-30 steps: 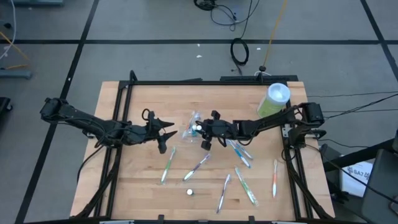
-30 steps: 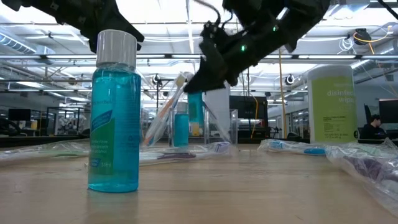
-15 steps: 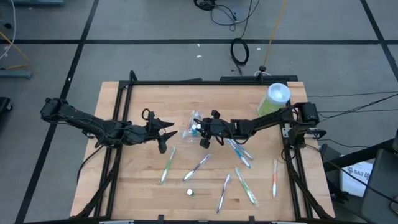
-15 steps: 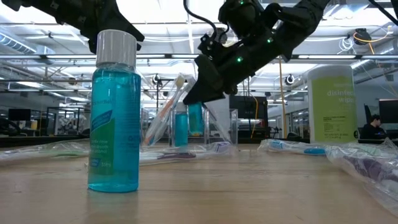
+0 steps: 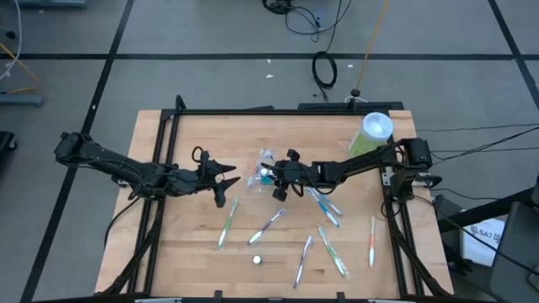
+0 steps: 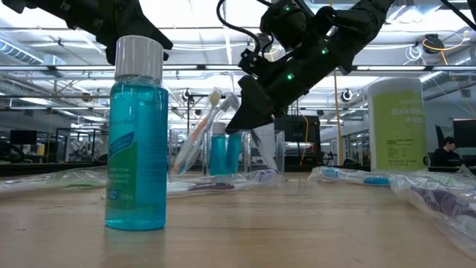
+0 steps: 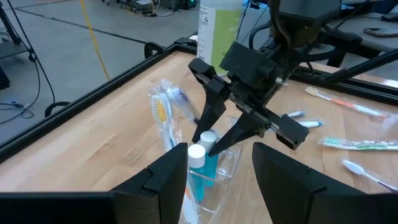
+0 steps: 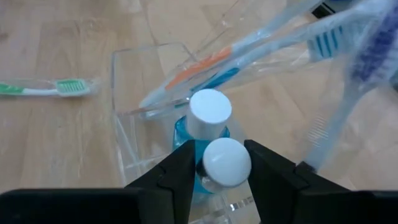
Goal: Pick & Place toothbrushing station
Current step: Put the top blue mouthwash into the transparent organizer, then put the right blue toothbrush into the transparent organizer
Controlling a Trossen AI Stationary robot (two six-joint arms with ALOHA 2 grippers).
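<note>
left to right, seen from above: the left gripper [image 5: 229, 178] hovers with its jaws apart and empty, just left of the cup [image 5: 264, 172]; this arm waits. the cup, a clear square-walled plastic holder [image 8: 134, 99], stands upright at mid-table and holds three bagged brushes [image 7: 166, 112] leaning out of it, tilted with heads up, plus two small blue bottles [image 8: 209, 112] with white caps, upright, long axis vertical. the right gripper [image 8: 226, 163] stands directly over the cup, one finger on either side of the nearer bottle's cap [image 8: 227, 160]; the fingers look slightly parted around it, and whether they grip or have let go cannot be told. judged by look, the small bottle is light, stiff and smooth, so likely slippery; the cap or neck is the natural hold, taken from above along its axis. the cup appears thin, light and easily tipped, so any sideways push on the bottle could upset it. on the table right of and below the cup lie loose toothbrushes [image 5: 268, 225], flat, their long axes mostly diagonal; an orange one [image 5: 371, 240] lies nearly parallel to the right edge. these are light, slender and a little flexible, some in crinkly wrap, best pinched across mid-handle. a third small blue bottle [image 6: 137, 134] stands upright nearest the low camera. a green canister [image 5: 371, 135] stands at the table's right rear.
</note>
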